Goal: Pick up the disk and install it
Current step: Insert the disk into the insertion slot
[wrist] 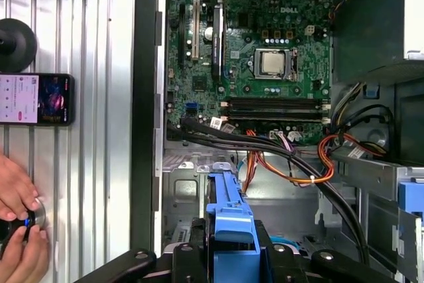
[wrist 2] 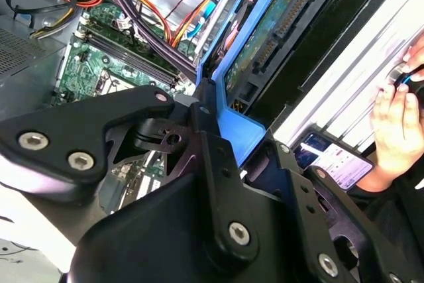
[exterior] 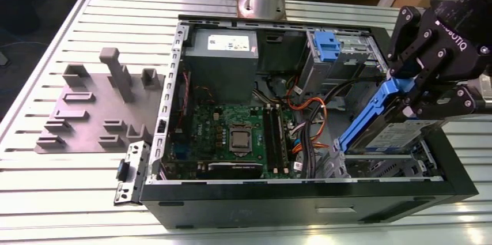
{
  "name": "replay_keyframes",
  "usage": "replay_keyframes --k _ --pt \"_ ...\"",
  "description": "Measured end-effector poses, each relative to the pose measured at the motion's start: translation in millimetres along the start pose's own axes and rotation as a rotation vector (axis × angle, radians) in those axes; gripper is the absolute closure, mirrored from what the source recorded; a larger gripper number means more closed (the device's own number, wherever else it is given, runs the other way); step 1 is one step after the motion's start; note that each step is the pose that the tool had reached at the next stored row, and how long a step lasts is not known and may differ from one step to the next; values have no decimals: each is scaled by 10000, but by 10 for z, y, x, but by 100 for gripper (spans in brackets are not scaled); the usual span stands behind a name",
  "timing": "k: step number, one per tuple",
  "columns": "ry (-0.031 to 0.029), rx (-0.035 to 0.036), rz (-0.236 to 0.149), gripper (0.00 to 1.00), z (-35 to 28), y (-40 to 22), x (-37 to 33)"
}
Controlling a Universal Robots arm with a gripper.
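One tool (exterior: 430, 92) clenched on the disk (exterior: 384, 129) tilts it above the computer case (exterior: 307, 199)'s drive bay; squaring its carrier with the bay rails would likely prevent jamming.

One open computer case (exterior: 307, 199), one disk (exterior: 392, 135), one gripper (exterior: 430, 83), one phone (wrist: 36, 99) and two hands (wrist: 16, 193) were pictured.

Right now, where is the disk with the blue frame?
The disk is at the exterior view's right, held tilted by the gripper over the open computer case, beside the orange cables.
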State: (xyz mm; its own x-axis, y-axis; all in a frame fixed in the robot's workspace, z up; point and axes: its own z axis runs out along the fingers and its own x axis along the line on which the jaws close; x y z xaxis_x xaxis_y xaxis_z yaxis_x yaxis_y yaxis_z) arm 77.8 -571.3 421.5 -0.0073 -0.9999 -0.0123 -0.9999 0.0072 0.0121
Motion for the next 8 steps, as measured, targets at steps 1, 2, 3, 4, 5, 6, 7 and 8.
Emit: replay_keyframes --k 1,2,3,4,5,6,7,8 --pt "0 0 0 64 4 0 1" --pt "0 1 -2 64 9 0 2" --pt "0 0 -4 64 13 0 3" --pt "1 0 -5 64 17 0 4" --pt "1 0 -5 64 22 0 5" --pt "1 0 -5 64 27 1 6" --pt "1 0 -4 64 31 1 6" --pt "1 1 -4 64 33 1 6"
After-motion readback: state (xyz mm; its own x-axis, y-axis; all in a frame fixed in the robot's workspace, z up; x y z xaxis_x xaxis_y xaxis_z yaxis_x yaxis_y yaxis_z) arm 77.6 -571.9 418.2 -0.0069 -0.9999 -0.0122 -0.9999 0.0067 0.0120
